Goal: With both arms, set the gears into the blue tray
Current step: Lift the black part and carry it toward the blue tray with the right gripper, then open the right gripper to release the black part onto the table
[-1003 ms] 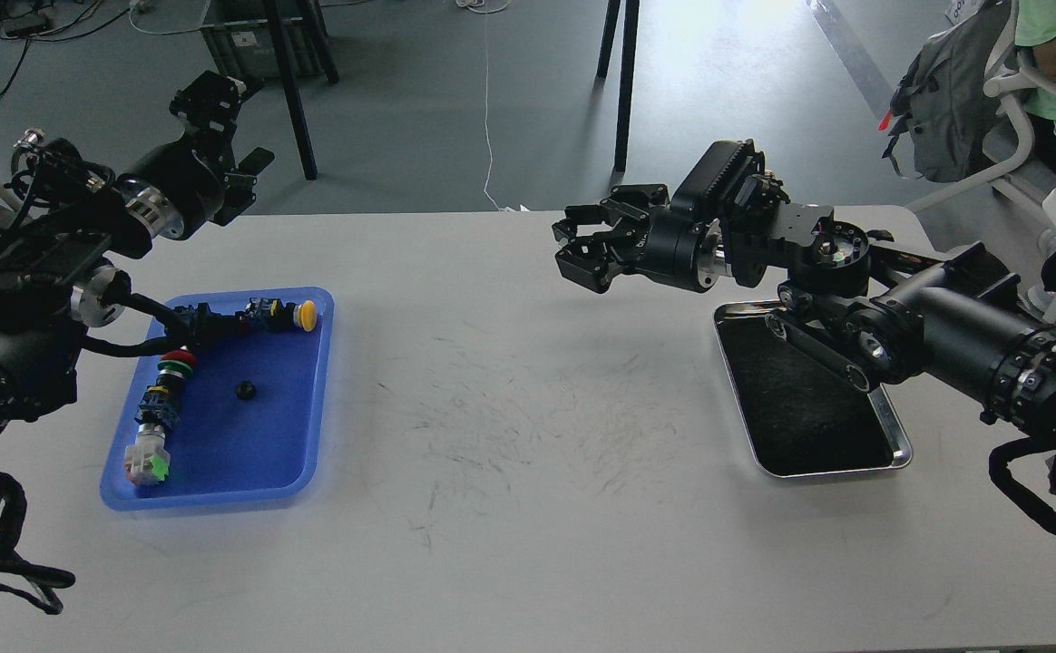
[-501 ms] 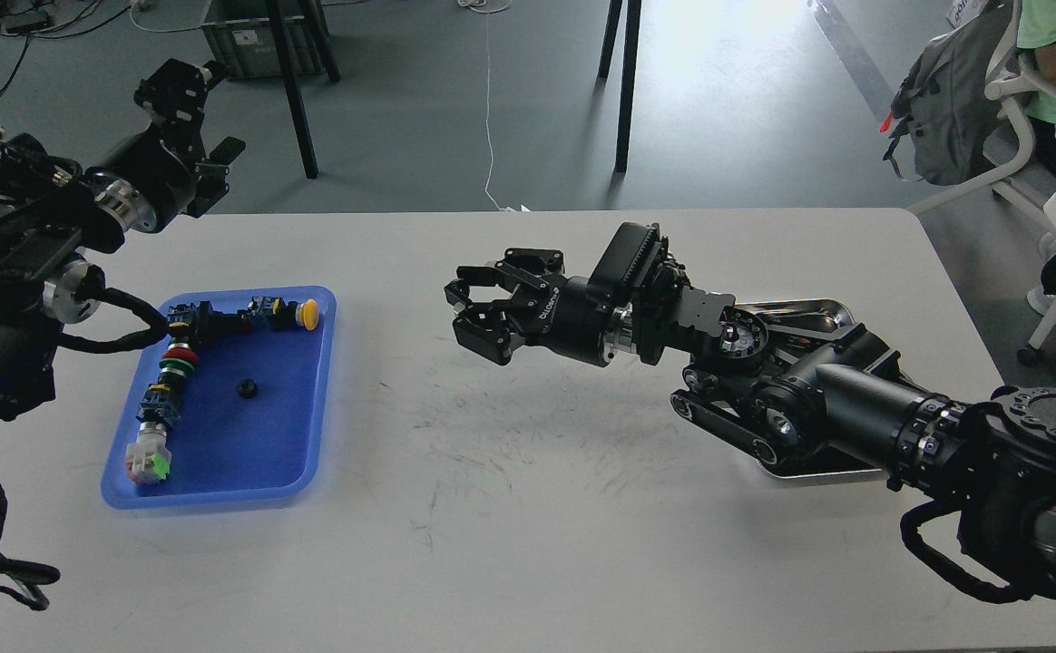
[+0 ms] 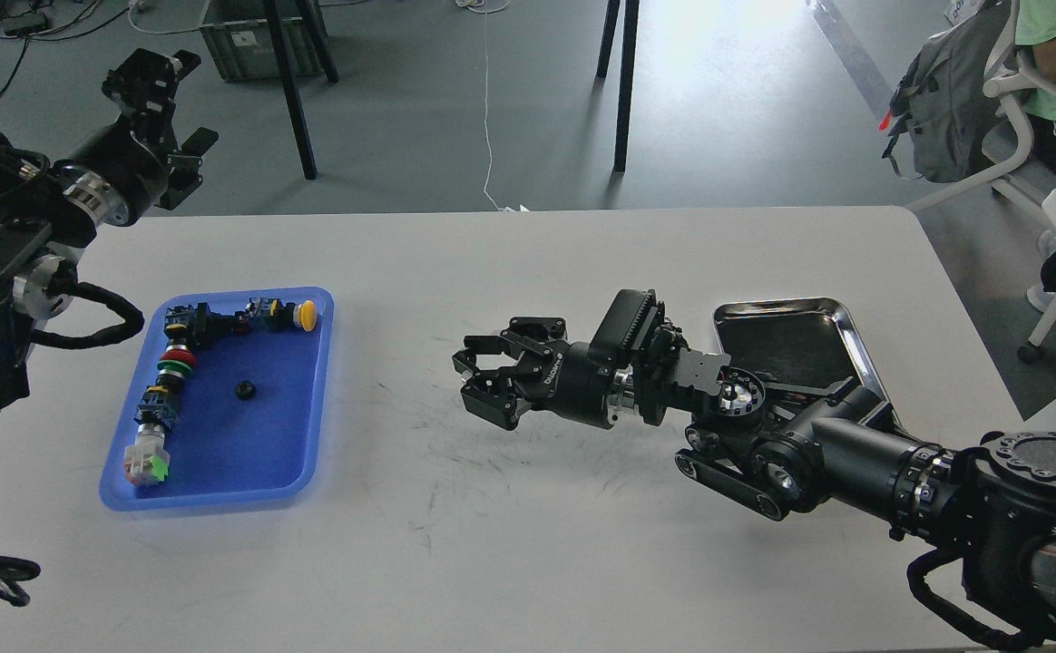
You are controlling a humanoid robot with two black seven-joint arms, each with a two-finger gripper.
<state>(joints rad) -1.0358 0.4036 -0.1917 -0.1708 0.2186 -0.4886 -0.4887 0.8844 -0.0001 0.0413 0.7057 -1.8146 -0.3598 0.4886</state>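
The blue tray (image 3: 310, 399) lies on the left of the white table. One gear (image 3: 245, 390), a tiny black wheel, rests on its floor near the middle. My left gripper (image 3: 168, 102) is raised beyond the table's far left corner, well above and behind the tray, fingers spread with nothing between them. My right gripper (image 3: 472, 379) hovers low over the table centre, pointing left toward the tray and about a tray's width from its right rim. Its dark fingers curl inward; whether they hold anything is not discernible.
A row of push-button switches (image 3: 170, 372) with yellow, red and green caps lines the tray's left and back sides. A steel tray (image 3: 841, 317) with a black inside sits at the right, partly under my right arm. A seated person and chair stand off the table's right end.
My right arm swung left from above the steel tray and dropped low over the table centre. My left arm pulled back up and to the left, away from the blue tray.
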